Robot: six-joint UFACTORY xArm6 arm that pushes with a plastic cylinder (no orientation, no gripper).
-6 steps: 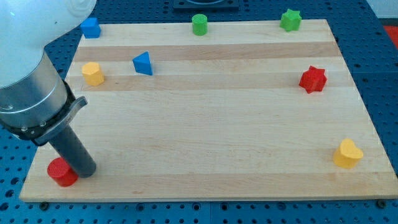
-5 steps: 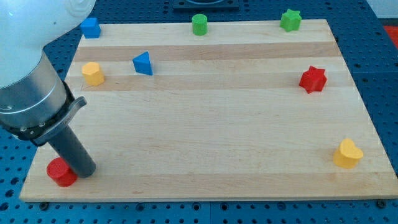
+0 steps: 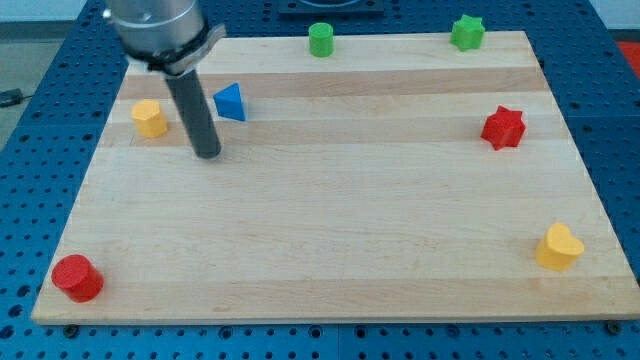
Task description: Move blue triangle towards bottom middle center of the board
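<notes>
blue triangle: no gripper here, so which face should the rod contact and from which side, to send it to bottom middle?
Contact the blue triangle on its upper-left face, coming from the view's top left, so the push runs down and right toward bottom middle. My tip now sits below and slightly left of it, apart from it, between it and the yellow block. I would likely circle around its left side first.

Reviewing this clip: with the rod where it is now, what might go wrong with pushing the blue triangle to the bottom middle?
1. My tip sits below and slightly left of the blue triangle, on its bottom-left side; pushing from here would likely send it up or right, away from the goal.
2. Circling around to the triangle's upper side, the rod may clip it and knock it off line.
3. The yellow block lies close on the view's left; a wide swing could disturb it.
</notes>
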